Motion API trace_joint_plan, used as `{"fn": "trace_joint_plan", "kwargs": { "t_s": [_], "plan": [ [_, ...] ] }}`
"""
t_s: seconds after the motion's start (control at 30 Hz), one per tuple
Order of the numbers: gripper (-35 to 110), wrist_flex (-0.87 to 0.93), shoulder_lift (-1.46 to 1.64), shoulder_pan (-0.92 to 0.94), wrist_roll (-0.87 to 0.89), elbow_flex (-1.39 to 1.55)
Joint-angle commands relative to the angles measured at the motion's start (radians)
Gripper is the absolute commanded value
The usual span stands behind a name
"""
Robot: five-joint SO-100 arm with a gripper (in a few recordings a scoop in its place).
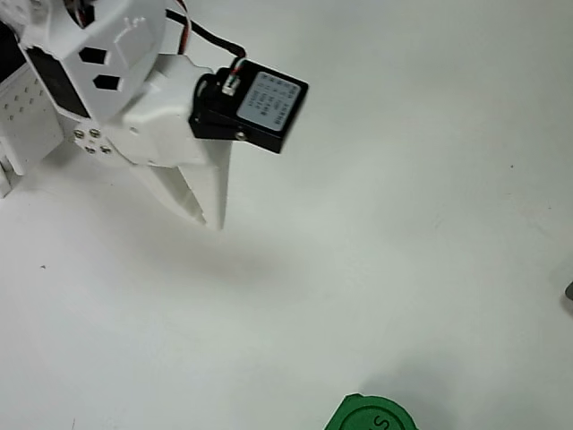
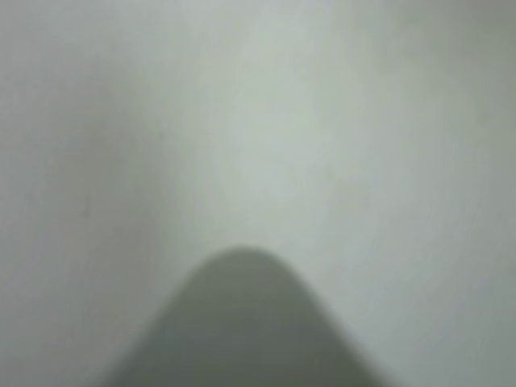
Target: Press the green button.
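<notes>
Green button (image 1: 369,416) well apart from jaws.

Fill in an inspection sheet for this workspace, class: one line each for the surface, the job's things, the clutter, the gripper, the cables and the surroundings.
Surface: plain white table, a few tiny dark specks; blurred and bare in the wrist view.
Job's things: green button at the bottom edge of the overhead view, partly cut off, dark lettering on top, untouched.
Clutter: nothing seen.
Gripper: white gripper in the upper left of the overhead view, well apart from the button, tips pointing down the picture; jaws look shut, holding nothing. A dark blurred fingertip shows in the wrist view.
Cables: black and red wires run to the black servo.
Surroundings: small dark shape at the right edge, unidentifiable.
</notes>
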Motion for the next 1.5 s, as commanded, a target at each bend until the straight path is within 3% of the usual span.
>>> {"fn": "trace_joint_plan", "kwargs": {
  "t_s": [0.0, 0.3, 0.47, 0.8, 1.47],
  "plan": [
    [0, 0.035, -0.146, 0.035, -0.058, -0.318],
    [0, 0.253, -0.606, 0.066, -0.140, -1.008],
    [0, 0.449, -0.925, 0.083, -0.169, -1.572],
    [0, 0.446, -1.143, 0.118, -0.204, -1.878],
    [0, 0.433, -1.304, 0.150, -0.233, -1.970]
  ]
}}
